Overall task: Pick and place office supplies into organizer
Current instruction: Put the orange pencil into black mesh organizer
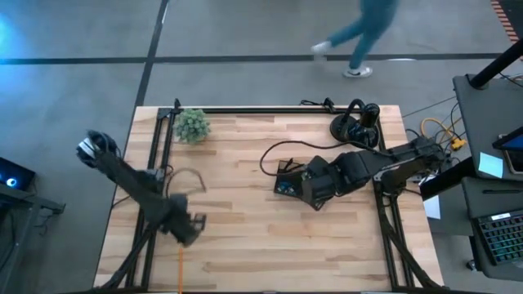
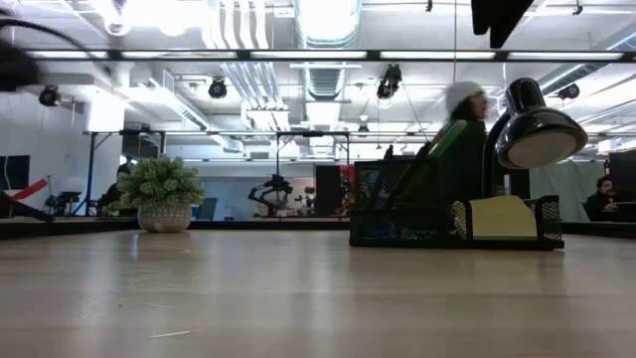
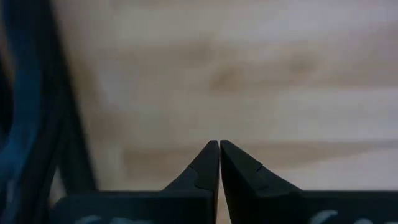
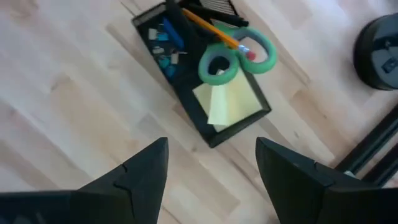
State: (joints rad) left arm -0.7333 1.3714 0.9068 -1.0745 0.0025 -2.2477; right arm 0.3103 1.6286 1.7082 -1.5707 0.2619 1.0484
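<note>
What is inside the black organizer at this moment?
The organizer holds green-handled scissors, an orange pencil, a yellow sticky-note pad and small blue pieces. The scissor blades and the compartment bottoms are hidden.

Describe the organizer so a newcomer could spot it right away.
On the wooden table, look toward the black desk lamp at the far right corner. Just nearer sits the organizer, under the right gripper: a black compartmented box holding green-handled scissors and yellow sticky notes.

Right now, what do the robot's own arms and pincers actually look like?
Both arms are dark and chunky-jointed. The left gripper ends in two matte black fingers tapering to sharp points; the right gripper has similar black wedge-shaped fingers. A black cable loops beside the right arm.
</note>
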